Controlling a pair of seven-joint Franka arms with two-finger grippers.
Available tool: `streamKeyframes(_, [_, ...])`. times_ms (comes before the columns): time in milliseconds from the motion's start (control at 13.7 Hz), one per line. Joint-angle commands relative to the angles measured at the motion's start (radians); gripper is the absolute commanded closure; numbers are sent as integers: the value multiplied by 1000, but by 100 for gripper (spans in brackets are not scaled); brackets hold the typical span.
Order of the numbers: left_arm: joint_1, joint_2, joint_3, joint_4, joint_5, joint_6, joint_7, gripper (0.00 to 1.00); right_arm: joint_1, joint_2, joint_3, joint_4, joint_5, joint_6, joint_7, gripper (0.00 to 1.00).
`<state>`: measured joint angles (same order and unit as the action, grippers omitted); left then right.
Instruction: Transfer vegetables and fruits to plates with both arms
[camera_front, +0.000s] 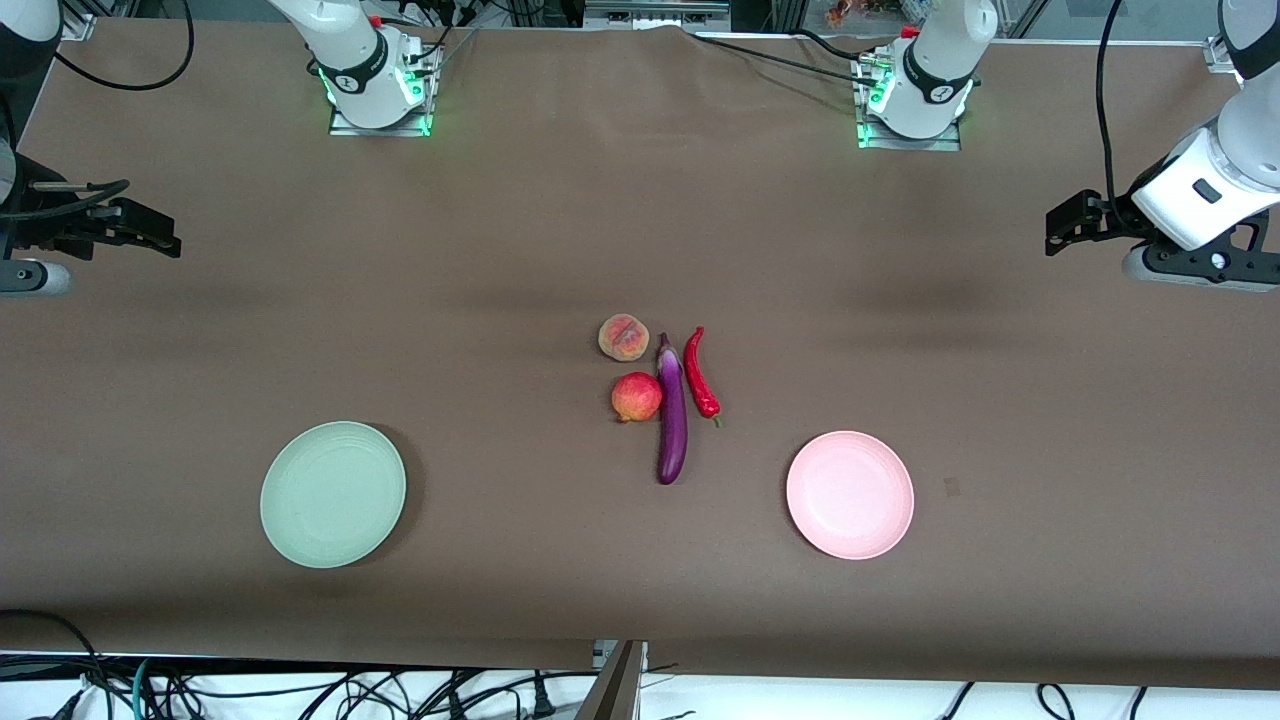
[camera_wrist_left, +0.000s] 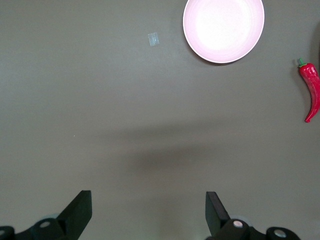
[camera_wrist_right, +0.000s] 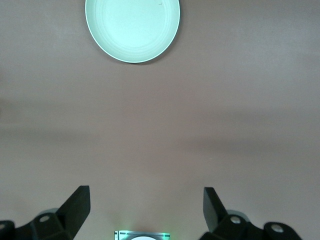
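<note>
In the middle of the table lie a creased peach (camera_front: 624, 337), a round red fruit (camera_front: 636, 397), a long purple eggplant (camera_front: 672, 420) and a red chili (camera_front: 700, 372), close together. The pale green plate (camera_front: 333, 493) sits toward the right arm's end and the pale pink plate (camera_front: 850, 494) toward the left arm's end; both are bare. My left gripper (camera_front: 1056, 232) hangs open over the left arm's end of the table; its wrist view shows the pink plate (camera_wrist_left: 223, 27) and the chili (camera_wrist_left: 311, 92) beyond the empty left gripper (camera_wrist_left: 148, 197). My right gripper (camera_front: 165, 240) hangs open over its own end, and past the right gripper (camera_wrist_right: 146, 195) lies the green plate (camera_wrist_right: 132, 27).
A small piece of tape (camera_front: 952, 487) is stuck on the brown table cover beside the pink plate, also seen as a tape piece (camera_wrist_left: 153, 39). The arm bases (camera_front: 380, 90) stand along the robots' edge. Cables hang off the table edge nearest the front camera.
</note>
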<state>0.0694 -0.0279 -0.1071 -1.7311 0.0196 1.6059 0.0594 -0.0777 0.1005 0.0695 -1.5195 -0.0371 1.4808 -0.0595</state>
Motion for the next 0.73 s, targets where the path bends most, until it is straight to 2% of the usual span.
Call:
streamKeyframes(0, [4,13,1,27,-20,-11,-19,0,-5,13,3,28,19,-11,-5,0])
streamKeyframes(438, [4,5,-8,21,-15,-14,-23,0,-5,13,3,28,17,-11,-6,0])
streamKeyframes(658, [3,-29,-22,25,-9,-93,-12,0,-5,13,1,28,17,-11,-6,0])
